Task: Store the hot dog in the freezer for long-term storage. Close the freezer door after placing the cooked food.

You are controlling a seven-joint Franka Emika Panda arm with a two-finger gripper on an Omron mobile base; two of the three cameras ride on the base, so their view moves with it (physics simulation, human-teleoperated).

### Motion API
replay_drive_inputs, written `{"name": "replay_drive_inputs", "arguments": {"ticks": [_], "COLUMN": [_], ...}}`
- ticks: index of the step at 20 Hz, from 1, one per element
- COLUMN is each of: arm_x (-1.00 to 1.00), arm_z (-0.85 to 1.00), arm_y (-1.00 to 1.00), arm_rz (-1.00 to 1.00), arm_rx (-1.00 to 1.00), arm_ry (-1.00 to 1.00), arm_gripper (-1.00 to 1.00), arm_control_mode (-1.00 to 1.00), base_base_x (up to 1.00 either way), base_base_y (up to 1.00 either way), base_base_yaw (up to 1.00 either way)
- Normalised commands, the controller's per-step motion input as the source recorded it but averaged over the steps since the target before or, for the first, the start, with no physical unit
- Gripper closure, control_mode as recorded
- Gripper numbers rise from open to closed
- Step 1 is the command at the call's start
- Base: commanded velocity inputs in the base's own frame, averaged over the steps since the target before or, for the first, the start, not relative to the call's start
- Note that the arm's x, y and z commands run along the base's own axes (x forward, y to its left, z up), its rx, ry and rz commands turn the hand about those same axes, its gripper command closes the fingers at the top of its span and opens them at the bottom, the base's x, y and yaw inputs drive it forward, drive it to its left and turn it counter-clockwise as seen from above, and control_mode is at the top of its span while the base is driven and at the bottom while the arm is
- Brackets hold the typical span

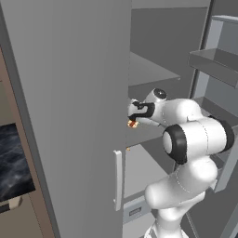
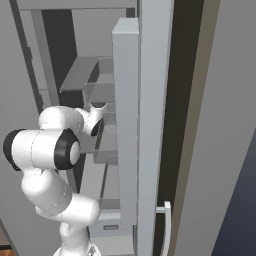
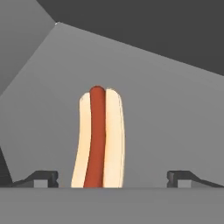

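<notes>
In the hand view the gripper [image 3: 112, 178] stands spread, its two dark tips well apart at the bottom, and the hot dog [image 3: 99, 139] lies between them, nearer the tip on the view's left side and touching neither. It looks let go, not grasped. Its long axis runs straight away from the gripper, sausage uppermost, the near end cut off by the bottom of the view and the far end pointing deeper into the freezer [image 3: 175, 113]. It appears to rest on a grey shelf [image 3: 166, 140], though the contact itself cannot be made out.

From the left base view the gripper [image 1: 133, 113] is reached in over that shelf, just past the edge of a tall grey panel [image 1: 69, 116], and a small spot of tan and red, the hot dog [image 1: 133, 123], sits just under it. Beyond and to the side stands the open freezer door [image 1: 218, 69] with its grey bins.

The placing looks done or nearly so. The coming move, in my judgement, is a withdrawal straight back along the bun's axis, so the tips clear it without knocking it, and then the door has to be swung shut.
</notes>
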Motion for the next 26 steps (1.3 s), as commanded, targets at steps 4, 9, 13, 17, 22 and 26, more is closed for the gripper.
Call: {"name": "replay_drive_inputs", "arguments": {"ticks": [4, 9, 13, 17, 22, 26], "arm_x": [-0.31, -0.45, -0.52, -0.52, -0.63, -0.59], "arm_z": [0.12, 0.22, 0.23, 0.14, 0.20, 0.30], "arm_y": [0.00, 0.00, 0.00, 0.00, 0.00, 0.00], "arm_rz": [0.00, 0.00, 0.00, -0.01, -0.03, -0.04], "arm_rx": [0.00, 0.00, 0.00, 0.00, 0.00, 0.00], "arm_ry": [-0.05, -0.04, 0.00, 0.00, 0.00, 0.00], "arm_gripper": [-1.00, -1.00, -1.00, -1.00, -1.00, -1.00], "arm_control_mode": [-1.00, -1.00, -1.00, -1.00, -1.00, -1.00], "base_base_x": [0.00, 0.00, 0.00, 0.00, 0.00, 0.00], "base_base_y": [0.00, 0.00, 0.00, 0.00, 0.00, 0.00], "base_base_yaw": [0.00, 0.00, 0.00, 0.00, 0.00, 0.00]}}
